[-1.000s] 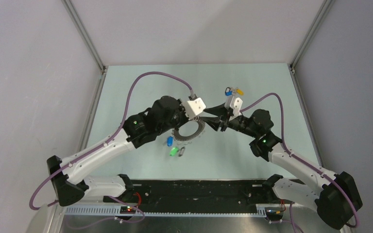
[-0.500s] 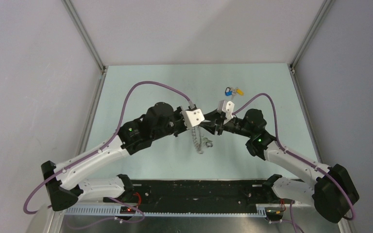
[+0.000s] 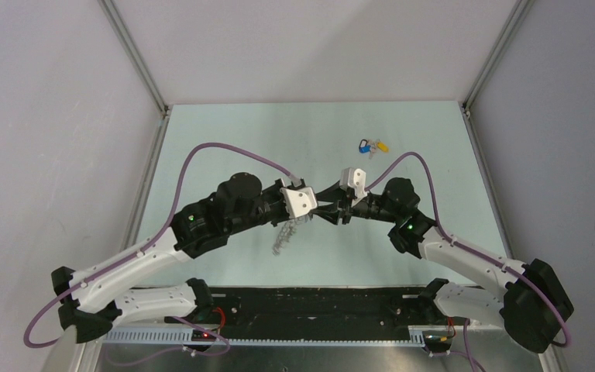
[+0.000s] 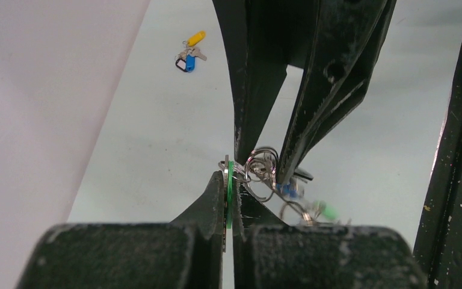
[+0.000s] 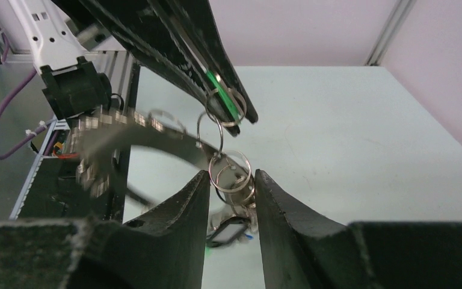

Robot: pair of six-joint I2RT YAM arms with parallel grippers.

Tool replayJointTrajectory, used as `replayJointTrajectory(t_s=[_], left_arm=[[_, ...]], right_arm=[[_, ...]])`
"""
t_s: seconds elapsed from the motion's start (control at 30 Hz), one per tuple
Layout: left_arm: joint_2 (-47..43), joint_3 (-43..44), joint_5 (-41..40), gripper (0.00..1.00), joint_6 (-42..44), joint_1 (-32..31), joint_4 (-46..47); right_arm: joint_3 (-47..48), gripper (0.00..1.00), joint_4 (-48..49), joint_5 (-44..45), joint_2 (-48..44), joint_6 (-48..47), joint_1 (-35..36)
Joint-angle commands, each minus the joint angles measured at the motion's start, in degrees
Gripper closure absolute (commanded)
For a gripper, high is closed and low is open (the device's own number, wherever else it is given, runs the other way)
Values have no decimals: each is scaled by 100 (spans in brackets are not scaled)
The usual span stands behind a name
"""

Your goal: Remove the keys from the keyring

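The keyring [image 3: 283,236], a toothed grey ring, hangs tilted in the air below both grippers. It shows blurred in the right wrist view [image 5: 138,135]. My left gripper [image 3: 317,208] is shut on the thin green key head [image 4: 230,191]. My right gripper [image 3: 331,214] faces it, its fingers [image 5: 187,198] part open around a cluster of small split rings [image 5: 233,176]. A blue key [image 4: 289,191] and a lime key [image 4: 328,212] dangle blurred beside the rings. A black key head [image 5: 228,232] hangs under my right gripper [image 5: 231,180].
A small bunch of blue- and yellow-headed keys [image 3: 372,146] lies on the pale green table [image 3: 434,155] at the back right, also in the left wrist view [image 4: 189,53]. Grey walls enclose the table. A black rail [image 3: 318,306] runs along the near edge.
Both grippers have drawn the hanging keyring and its keys slightly nearer. The ring now hangs edge-on and swings. No keys lie on the table beneath it.
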Motion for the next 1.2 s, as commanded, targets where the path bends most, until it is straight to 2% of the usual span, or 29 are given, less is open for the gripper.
replayJointTrajectory(t_s=[0.0, 0.13, 0.23, 0.7, 0.77, 0.8, 0.87, 1.17], left_arm=[[-213, -8, -145, 100, 176, -70, 420], [-228, -23, -193, 100, 182, -74, 414], [-220, -15, -180, 100, 193, -74, 417], [-157, -19, -458, 100, 222, -92, 417], [-150, -16, -517, 100, 223, -92, 416], [-154, -19, -519, 100, 223, -92, 419], [-162, -23, -544, 100, 228, -92, 419], [-237, -115, -758, 100, 325, -92, 465]], right_arm=[[231, 63, -12, -141, -403, 88, 40], [237, 65, -121, -193, -623, 91, 51], [237, 71, -38, -198, -641, 112, 56], [552, 70, 369, -129, -17, 395, 192], [609, 76, 396, -48, 77, 408, 235], [621, 87, 405, 5, 127, 412, 242], [639, 100, 382, 59, 163, 415, 256], [629, 100, 41, 408, -301, 706, -24]])
